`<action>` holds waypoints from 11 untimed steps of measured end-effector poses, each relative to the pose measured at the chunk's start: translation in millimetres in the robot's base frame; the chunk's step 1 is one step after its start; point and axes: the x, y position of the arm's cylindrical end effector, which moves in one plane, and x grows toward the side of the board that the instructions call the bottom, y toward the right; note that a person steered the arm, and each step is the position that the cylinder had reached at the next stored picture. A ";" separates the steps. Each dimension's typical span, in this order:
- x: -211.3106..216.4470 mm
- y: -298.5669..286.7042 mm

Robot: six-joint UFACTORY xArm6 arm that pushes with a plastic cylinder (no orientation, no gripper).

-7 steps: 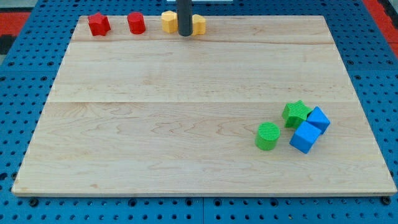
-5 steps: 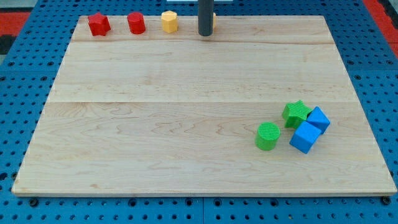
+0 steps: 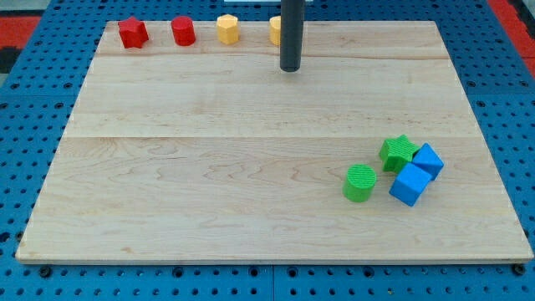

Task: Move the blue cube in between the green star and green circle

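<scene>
A blue cube lies at the lower right of the wooden board. It touches the green star above it and sits just right of the green circle. A second blue block lies right of the star, touching the cube. My tip is near the view's top centre, far up and left of these blocks, touching none.
Along the top edge lie a red star, a red cylinder-like block, a yellow hexagon-like block and another yellow block partly hidden behind the rod. A blue pegboard surrounds the board.
My tip has moved right and downward in the view, from between the two yellow blocks to just below the right one. The right yellow block has moved a little to the right; the other blocks have not moved.
</scene>
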 end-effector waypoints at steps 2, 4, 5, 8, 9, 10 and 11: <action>24.0 6.5; 77.8 90.9; 86.2 176.5; 213.6 231.1; 234.3 210.0; 234.3 177.6; 235.1 155.7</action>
